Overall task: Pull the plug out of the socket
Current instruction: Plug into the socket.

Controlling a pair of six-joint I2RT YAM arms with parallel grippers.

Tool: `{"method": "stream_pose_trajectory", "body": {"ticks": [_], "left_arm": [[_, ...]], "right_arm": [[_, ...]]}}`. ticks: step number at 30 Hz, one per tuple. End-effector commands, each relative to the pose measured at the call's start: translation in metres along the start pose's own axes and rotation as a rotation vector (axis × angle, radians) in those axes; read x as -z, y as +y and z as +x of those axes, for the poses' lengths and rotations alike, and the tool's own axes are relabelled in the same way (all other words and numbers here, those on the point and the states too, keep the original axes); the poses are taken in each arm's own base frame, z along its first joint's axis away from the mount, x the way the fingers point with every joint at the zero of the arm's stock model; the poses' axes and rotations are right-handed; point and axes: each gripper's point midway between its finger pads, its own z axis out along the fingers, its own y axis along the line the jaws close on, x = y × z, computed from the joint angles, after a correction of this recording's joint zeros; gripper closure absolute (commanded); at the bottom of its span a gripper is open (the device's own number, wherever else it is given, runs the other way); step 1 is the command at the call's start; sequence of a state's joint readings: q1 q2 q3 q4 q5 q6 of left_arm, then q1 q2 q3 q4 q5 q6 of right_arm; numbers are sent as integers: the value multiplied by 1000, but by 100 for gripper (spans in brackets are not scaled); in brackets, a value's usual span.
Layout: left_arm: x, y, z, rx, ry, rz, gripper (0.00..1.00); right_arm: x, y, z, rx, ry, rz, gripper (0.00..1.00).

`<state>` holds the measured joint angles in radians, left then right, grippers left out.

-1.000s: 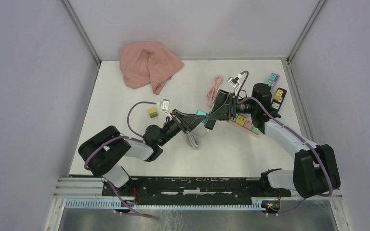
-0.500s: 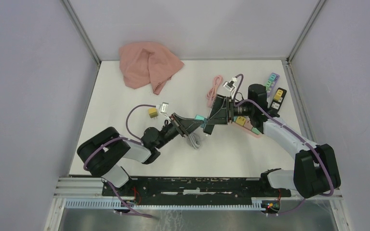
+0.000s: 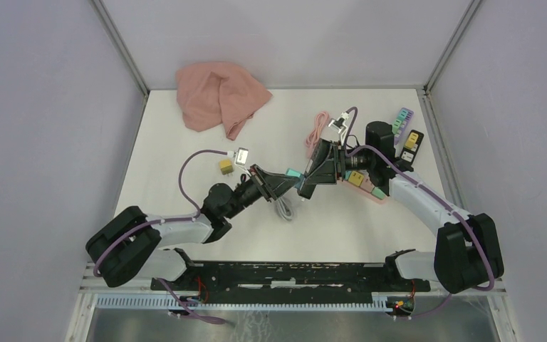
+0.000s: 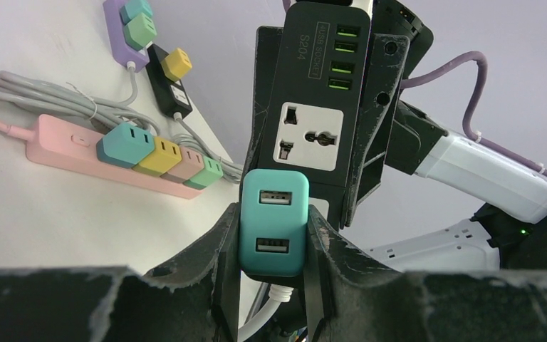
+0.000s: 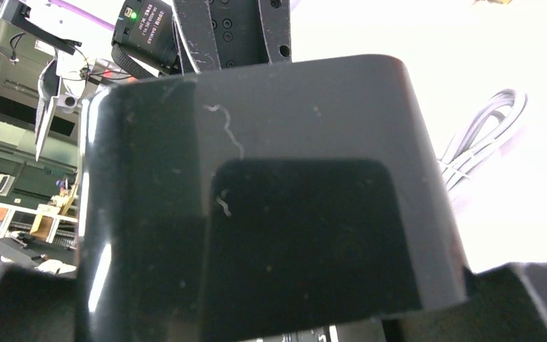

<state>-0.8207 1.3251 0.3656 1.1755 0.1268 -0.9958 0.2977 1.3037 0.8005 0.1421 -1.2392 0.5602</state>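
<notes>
We see the left end effector (image 4: 272, 242) pinching the teal plug (image 4: 273, 214) at the black socket (image 4: 318, 107), which the right end effector (image 3: 320, 169) clamps above the desk (image 3: 178, 146).

A crumpled pink cloth (image 3: 214, 96) lies well apart from a coiled pink cable (image 3: 317, 132).

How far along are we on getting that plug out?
Done: the left fingers clamp the teal plug, and the right fingers grip the black power strip. In hand: the pull itself. Left: the plug sits against the strip with no gap showing, so it looks not yet out.
</notes>
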Motion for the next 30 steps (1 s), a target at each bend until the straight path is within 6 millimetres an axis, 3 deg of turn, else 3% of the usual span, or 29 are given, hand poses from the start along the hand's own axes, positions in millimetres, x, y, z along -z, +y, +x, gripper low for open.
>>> {"method": "stream_pose_trajectory", "body": {"ticks": [1, 5, 10, 13, 21, 26, 30], "left_arm": [[2, -23, -53, 12, -197, 88, 97], [1, -24, -65, 123, -226, 155, 97], [-2, -17, -52, 297, -185, 228, 97], [-8, -26, -49, 263, -169, 258, 97], [13, -41, -93, 220, -380, 258, 97], [23, -52, -109, 238, -447, 281, 97], [25, -59, -109, 212, -439, 299, 97]], "right_arm": [[0, 6, -6, 168, -11, -37, 100], [-8, 17, -1, 179, 13, -83, 100], [-1, 11, -12, 161, -34, -50, 100], [1, 9, -14, 156, -48, -47, 100], [0, 1, -9, 136, -30, -31, 100], [-5, -1, -5, 106, -12, -45, 100], [1, -1, -22, 84, -57, -53, 100]]}}
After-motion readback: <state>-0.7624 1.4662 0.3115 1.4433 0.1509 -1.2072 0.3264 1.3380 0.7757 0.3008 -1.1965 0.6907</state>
